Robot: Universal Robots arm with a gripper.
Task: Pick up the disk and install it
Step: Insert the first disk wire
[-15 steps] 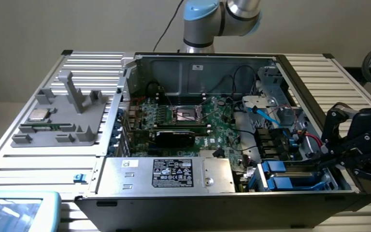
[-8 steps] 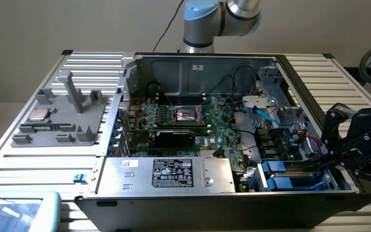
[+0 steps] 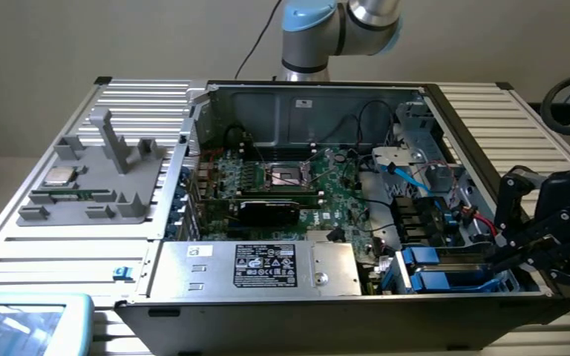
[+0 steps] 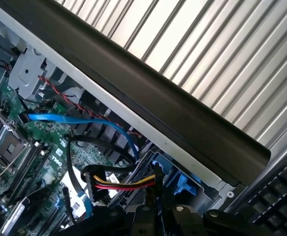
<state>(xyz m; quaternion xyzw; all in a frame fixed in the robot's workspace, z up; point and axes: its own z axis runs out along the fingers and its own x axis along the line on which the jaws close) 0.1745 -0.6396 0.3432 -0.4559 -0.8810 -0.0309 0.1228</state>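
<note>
The gripper (image 3: pixel 522 248) is hovering at the corner of the open computer case (image 3: pixel 305 111) on the exterior view's right, leaning in over the drive bay. The disk (image 3: pixel 448 280) is sitting down in that bay, its blue frame showing just beside the gripper (pincer clamped). A blue cable (image 4: pixel 79 118) is trailing over the motherboard (image 3: pixel 295 185).

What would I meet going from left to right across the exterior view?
Chip → jig post → CPU socket → blue frames → tool
</note>
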